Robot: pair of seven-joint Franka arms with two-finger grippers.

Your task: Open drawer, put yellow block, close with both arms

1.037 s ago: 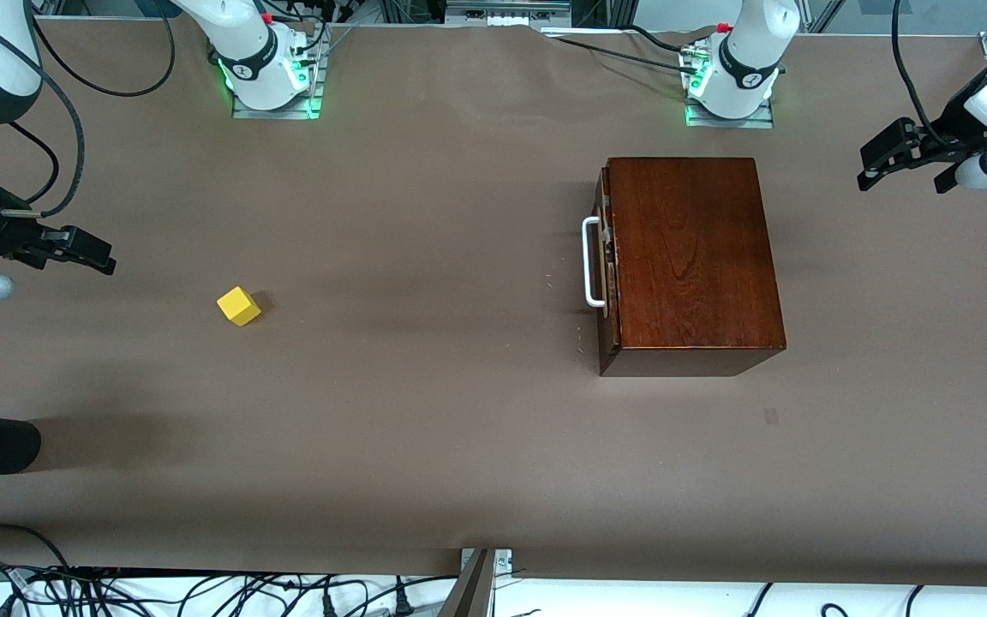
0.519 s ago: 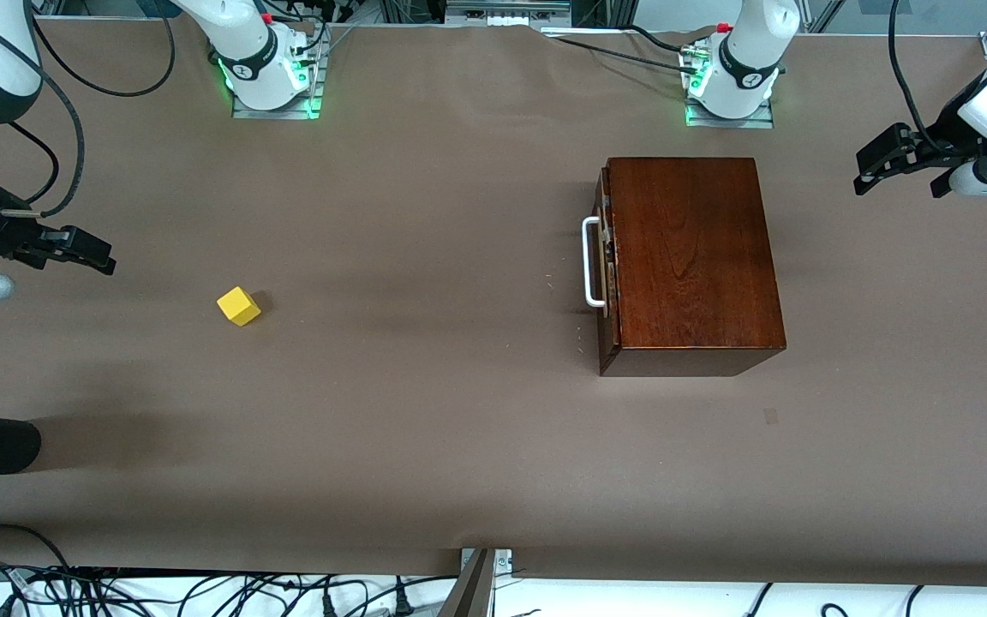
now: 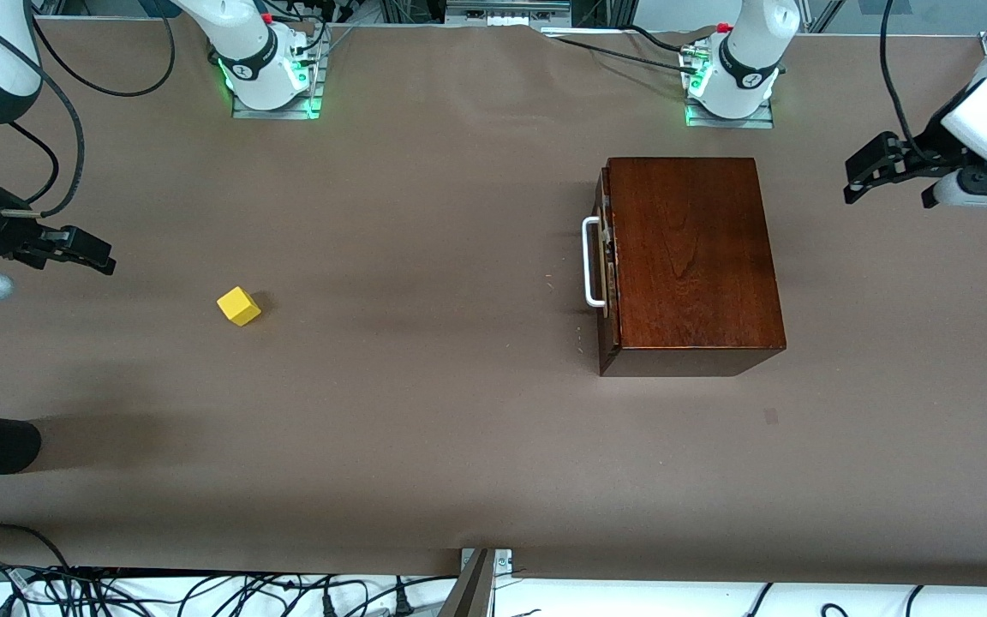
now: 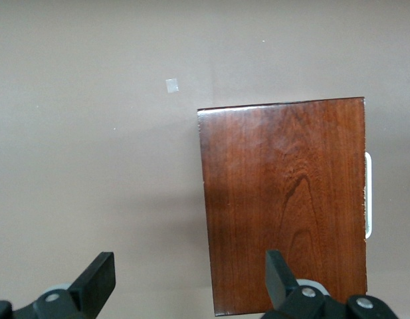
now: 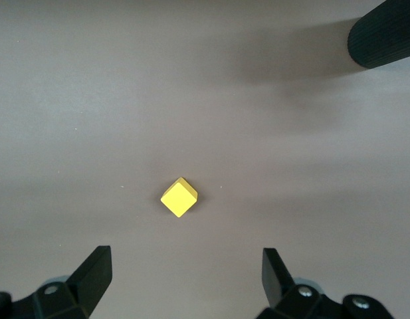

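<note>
Box: we see the reddish-brown wooden box [image 3: 690, 261] standing on the table [image 3: 425, 428] toward the left arm's end, just in front of that arm's green-lit base [image 3: 729, 103].
Drawer: the drawer [image 3: 603, 266] sits pushed into the box, its dark front facing the right arm's end of the table, with the white handle [image 3: 592, 261] standing off it.
Yellow block: we find the yellow block [image 3: 238, 306] resting alone on the bare table toward the right arm's end, well apart from the box and somewhat nearer to the front camera than the drawer handle.
Left gripper: the left gripper [image 3: 881, 169] hangs over the table at the left arm's end, beside the box and clear of it; in the left wrist view its two fingers [image 4: 95, 286] stand spread wide with nothing between them, and the box top [image 4: 284, 206] shows below.
Right gripper: the right gripper [image 3: 74, 248] hangs over the table at the right arm's end, near the yellow block but not touching it; in the right wrist view we see its fingers [image 5: 92, 276] spread apart and empty, the block [image 5: 179, 197] lying on the table between their lines.
</note>
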